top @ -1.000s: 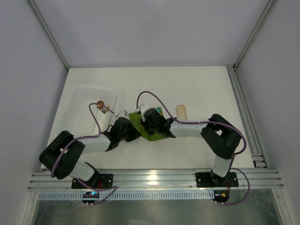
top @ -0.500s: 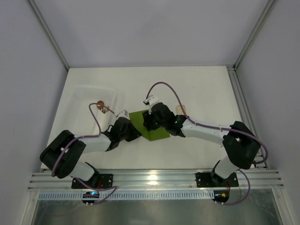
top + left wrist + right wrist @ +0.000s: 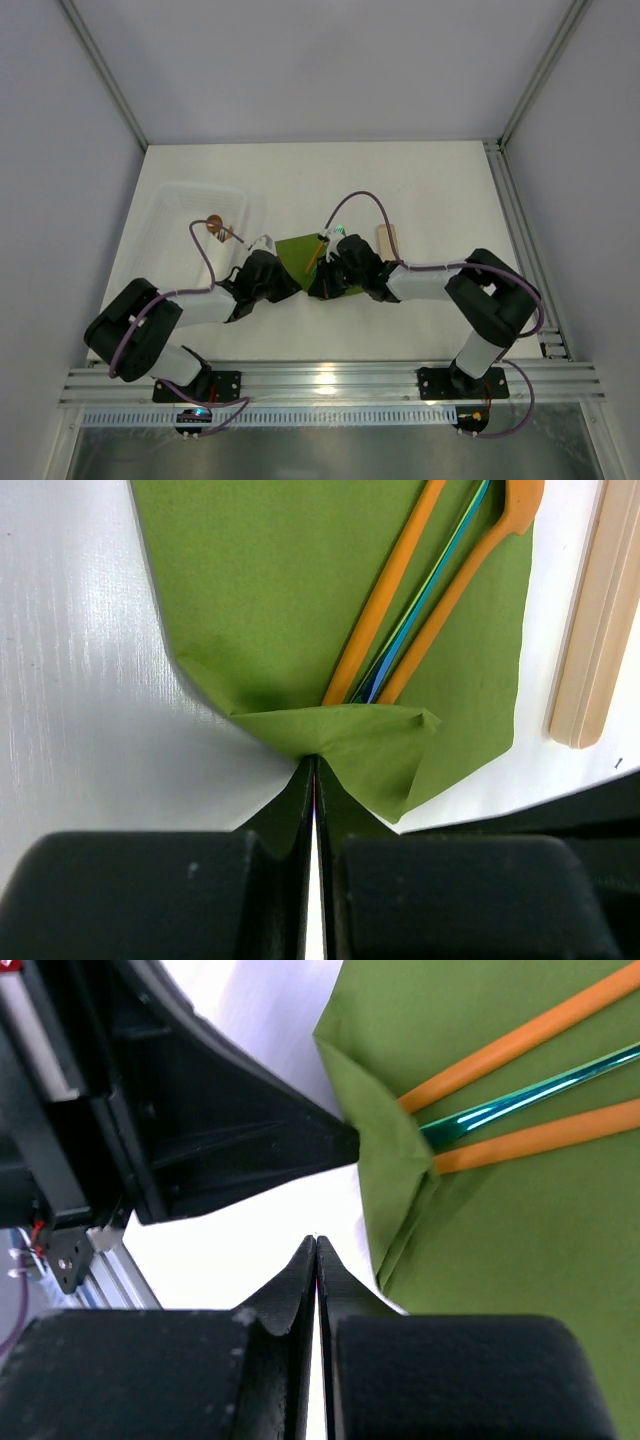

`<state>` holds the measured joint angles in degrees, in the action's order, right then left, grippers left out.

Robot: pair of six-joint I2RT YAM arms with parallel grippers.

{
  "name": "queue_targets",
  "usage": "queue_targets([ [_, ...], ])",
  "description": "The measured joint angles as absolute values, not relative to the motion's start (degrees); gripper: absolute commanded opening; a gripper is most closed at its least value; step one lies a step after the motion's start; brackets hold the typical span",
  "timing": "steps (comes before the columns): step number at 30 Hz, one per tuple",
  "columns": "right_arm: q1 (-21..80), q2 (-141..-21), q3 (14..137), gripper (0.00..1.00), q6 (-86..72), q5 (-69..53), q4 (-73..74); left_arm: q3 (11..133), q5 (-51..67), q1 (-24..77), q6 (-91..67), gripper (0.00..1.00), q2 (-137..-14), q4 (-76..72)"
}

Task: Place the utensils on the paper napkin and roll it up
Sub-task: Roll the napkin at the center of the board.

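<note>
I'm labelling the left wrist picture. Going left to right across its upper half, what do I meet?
Bare table → green napkin → first orange rod → iridescent rod → second orange rod → pale wooden stick.

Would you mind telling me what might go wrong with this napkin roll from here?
The left gripper pinches only one folded corner of the paper napkin, so the sheet may tear or slip. The utensils are tucked only at their ends; they could slide out. The right gripper is shut on nothing, offering no support.
</note>
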<state>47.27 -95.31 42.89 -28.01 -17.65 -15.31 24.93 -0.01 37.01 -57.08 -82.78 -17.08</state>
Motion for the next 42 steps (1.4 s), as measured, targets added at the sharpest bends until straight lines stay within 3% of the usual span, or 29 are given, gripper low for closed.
queue_targets([
  [15,43.2,-104.5,44.8,0.04,-33.4,-27.1,-27.2,24.9,0.0,37.0,-57.1,0.00,-82.3,-16.1],
  [42,41.6,-109.3,42.6,0.04,-36.4,-29.0,-34.7,27.8,-3.8,37.1,-55.0,0.00,-78.6,-11.4],
])
